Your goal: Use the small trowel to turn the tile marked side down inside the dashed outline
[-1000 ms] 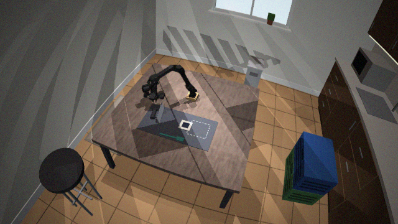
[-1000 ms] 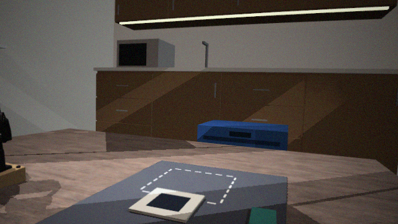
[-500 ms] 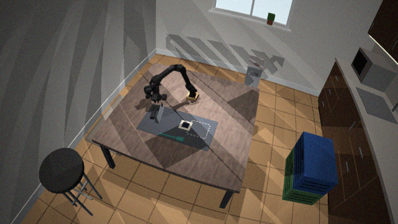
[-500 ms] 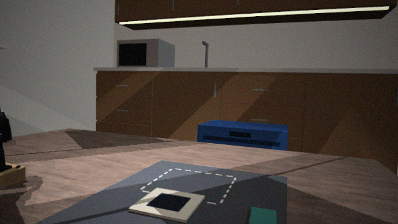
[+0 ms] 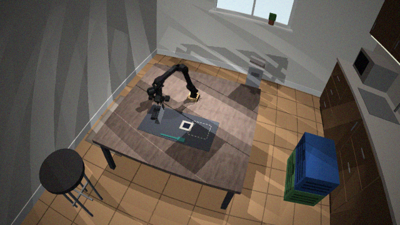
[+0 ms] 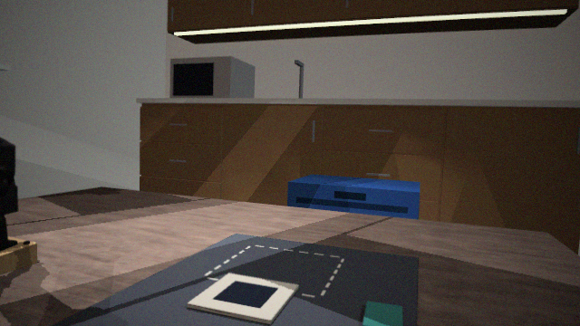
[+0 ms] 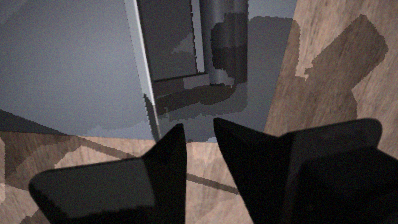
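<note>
The tile (image 5: 186, 125) (image 6: 245, 296) is a white square with a dark blue centre. It lies flat on the dark mat (image 5: 200, 144) (image 6: 376, 272) (image 7: 60, 75) with the marked side up, over the near-left corner of the dashed outline (image 5: 203, 124) (image 6: 334, 274). A grey trowel (image 5: 159, 114) (image 7: 167, 40) with a round handle (image 7: 227, 35) lies at the mat's left end. My gripper (image 5: 159, 100) (image 7: 198, 127) hovers just above the handle's end. Its fingers stand a little apart with nothing between them.
A thin teal bar (image 5: 172, 137) (image 6: 382, 314) lies on the mat's front part, near the tile. The arm's base (image 5: 194, 96) (image 6: 18, 255) stands on the table behind the mat. A stool (image 5: 61, 170) and a blue crate (image 5: 315, 164) stand on the floor.
</note>
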Available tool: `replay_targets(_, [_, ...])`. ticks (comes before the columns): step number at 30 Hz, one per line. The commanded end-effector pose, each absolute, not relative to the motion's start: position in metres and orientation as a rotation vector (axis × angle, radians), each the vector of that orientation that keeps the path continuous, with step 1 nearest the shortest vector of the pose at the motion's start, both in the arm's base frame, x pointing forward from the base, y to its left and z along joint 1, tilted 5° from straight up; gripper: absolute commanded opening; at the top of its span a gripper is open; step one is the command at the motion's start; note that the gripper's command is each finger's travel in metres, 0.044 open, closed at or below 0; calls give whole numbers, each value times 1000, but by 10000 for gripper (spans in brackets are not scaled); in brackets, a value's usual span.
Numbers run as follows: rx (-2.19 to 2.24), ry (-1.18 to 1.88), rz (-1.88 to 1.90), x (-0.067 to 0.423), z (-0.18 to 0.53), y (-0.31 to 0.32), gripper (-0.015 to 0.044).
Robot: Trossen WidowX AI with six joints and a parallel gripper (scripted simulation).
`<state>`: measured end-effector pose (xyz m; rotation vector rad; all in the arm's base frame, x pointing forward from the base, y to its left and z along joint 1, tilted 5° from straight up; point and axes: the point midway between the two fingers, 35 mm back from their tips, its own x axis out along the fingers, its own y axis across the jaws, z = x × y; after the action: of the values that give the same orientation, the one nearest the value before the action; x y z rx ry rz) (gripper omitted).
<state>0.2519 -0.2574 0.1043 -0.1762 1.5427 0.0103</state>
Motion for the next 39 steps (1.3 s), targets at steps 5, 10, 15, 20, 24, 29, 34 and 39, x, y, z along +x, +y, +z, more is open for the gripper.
replay_targets(5, [-176, 1544, 5, 250, 103, -241, 100])
replay_targets(10, [-176, 1544, 6, 249, 102, -234, 100])
replay_targets(15, [-175, 1544, 7, 249, 101, -227, 100])
replay_targets(20, [-174, 1544, 7, 248, 100, -219, 100])
replay_targets(24, [-174, 1544, 8, 247, 99, -213, 100])
replay_targets(29, [-173, 1544, 8, 246, 98, -205, 100])
replay_targets(34, [-173, 1544, 9, 245, 97, -196, 100])
replay_targets(39, [-172, 1544, 10, 244, 96, -187, 100])
